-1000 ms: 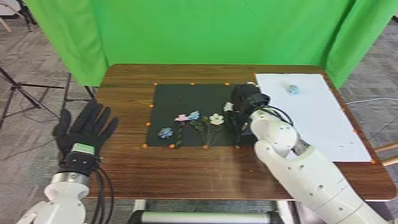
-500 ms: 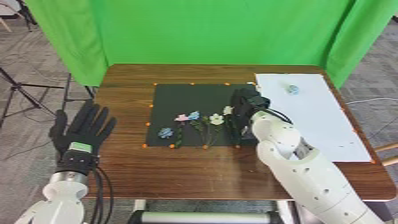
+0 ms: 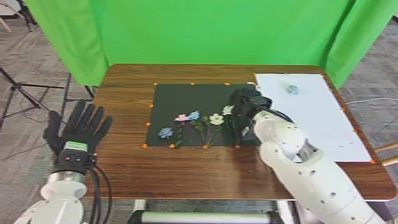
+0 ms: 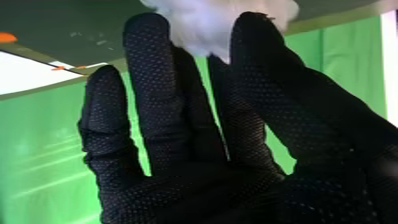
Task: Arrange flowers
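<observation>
My right hand (image 3: pixel 242 103) was at the right part of the dark mat (image 3: pixel 182 95), its fingers almost straight and its thumb apart; I did not see it gripping anything. The white blossom (image 4: pixel 209 25) lay close by its fingertips; whether they touched, I could not tell. I judged it was the rightmost flower and letting go of it was the step in hand. For this I needed to open thumb and fingers and draw the hand away, leaving the flower in place. To its left lay another white flower (image 3: pixel 216 119), then a blue one (image 3: pixel 195 115), a pink one (image 3: pixel 182 118), and nearer, at the left, one more blue flower (image 3: pixel 166 132). Far to the right, on the white sheet (image 3: pixel 329 125), was a small pale-blue object (image 3: pixel 292 89). My left hand (image 3: pixel 78 131) waited open beyond the table's left edge.
</observation>
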You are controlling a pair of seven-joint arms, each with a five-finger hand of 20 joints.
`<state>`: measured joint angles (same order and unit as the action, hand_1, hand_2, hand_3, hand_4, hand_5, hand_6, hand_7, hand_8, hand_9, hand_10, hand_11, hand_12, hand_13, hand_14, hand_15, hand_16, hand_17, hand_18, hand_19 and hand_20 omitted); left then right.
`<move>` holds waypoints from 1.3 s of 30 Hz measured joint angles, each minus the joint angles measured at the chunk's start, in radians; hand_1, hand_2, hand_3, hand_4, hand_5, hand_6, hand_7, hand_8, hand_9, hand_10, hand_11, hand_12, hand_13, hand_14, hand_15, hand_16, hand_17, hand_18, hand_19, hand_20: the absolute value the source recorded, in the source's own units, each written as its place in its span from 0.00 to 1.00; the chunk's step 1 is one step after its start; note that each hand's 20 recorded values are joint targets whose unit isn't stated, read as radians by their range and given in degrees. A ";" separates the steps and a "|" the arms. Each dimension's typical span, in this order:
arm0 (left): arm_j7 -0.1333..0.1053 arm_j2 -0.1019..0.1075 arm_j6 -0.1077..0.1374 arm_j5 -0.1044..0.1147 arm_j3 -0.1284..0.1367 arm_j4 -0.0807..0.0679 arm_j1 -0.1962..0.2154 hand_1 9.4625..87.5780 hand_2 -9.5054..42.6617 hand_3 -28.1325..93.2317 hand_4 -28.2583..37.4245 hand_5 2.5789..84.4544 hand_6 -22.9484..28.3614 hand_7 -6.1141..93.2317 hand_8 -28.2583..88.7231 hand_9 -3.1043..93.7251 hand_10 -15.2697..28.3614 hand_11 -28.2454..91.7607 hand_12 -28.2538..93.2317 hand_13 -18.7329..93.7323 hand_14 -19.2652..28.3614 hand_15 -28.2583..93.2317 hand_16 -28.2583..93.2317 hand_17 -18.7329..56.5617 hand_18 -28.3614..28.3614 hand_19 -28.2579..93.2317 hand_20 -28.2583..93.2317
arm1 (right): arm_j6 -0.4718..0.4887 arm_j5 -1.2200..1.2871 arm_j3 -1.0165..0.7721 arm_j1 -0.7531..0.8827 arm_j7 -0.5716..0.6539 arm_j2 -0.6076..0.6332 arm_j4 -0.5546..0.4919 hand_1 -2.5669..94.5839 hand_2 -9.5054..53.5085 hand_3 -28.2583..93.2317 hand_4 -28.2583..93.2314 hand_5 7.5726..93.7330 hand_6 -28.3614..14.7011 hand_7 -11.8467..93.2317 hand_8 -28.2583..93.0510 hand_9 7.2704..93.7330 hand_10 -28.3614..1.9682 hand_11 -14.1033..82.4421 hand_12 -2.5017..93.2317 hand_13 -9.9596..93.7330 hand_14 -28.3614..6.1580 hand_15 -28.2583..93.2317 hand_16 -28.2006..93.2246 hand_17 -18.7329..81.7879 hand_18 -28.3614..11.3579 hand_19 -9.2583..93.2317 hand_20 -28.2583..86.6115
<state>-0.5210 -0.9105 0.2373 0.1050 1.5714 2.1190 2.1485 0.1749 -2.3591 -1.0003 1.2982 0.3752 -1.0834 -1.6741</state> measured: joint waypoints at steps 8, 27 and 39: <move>-0.002 0.000 0.000 -0.003 -0.003 0.000 0.001 0.20 0.31 0.85 0.00 0.34 0.55 0.24 0.14 0.34 0.62 0.42 0.31 0.33 0.66 0.50 0.16 0.17 0.74 0.52 0.32 | -0.046 0.022 -0.081 0.030 0.068 0.038 -0.120 0.44 0.00 0.92 0.00 0.57 0.60 0.29 0.13 0.54 0.43 0.26 0.17 0.60 0.44 0.61 0.37 0.47 0.17 0.84 0.54; -0.004 0.038 -0.001 -0.022 -0.051 -0.005 -0.038 0.20 0.36 0.84 0.00 0.35 0.56 0.24 0.14 0.35 0.63 0.42 0.31 0.34 0.67 0.51 0.16 0.17 0.74 0.52 0.32 | -0.081 0.077 -0.081 -0.200 0.101 0.138 0.275 0.44 0.00 0.94 0.00 0.36 0.55 0.29 0.12 0.30 0.47 0.25 0.13 0.38 0.41 0.48 0.29 0.39 0.25 0.69 0.41; 0.031 0.029 -0.001 -0.053 -0.048 -0.014 -0.047 0.20 0.38 0.84 0.00 0.39 0.56 0.24 0.14 0.37 0.63 0.42 0.31 0.38 0.69 0.54 0.16 0.17 0.74 0.53 0.32 | 0.001 0.102 -0.097 -0.191 0.094 0.111 0.385 0.59 0.00 0.87 0.00 0.58 0.67 0.35 0.10 0.60 0.63 0.32 0.16 0.63 0.61 0.55 0.40 0.51 0.27 0.87 0.51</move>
<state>-0.4898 -0.8811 0.2363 0.0517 1.5230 2.1048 2.1018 0.1754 -2.2568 -1.0974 1.1073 0.4688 -0.9724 -1.2893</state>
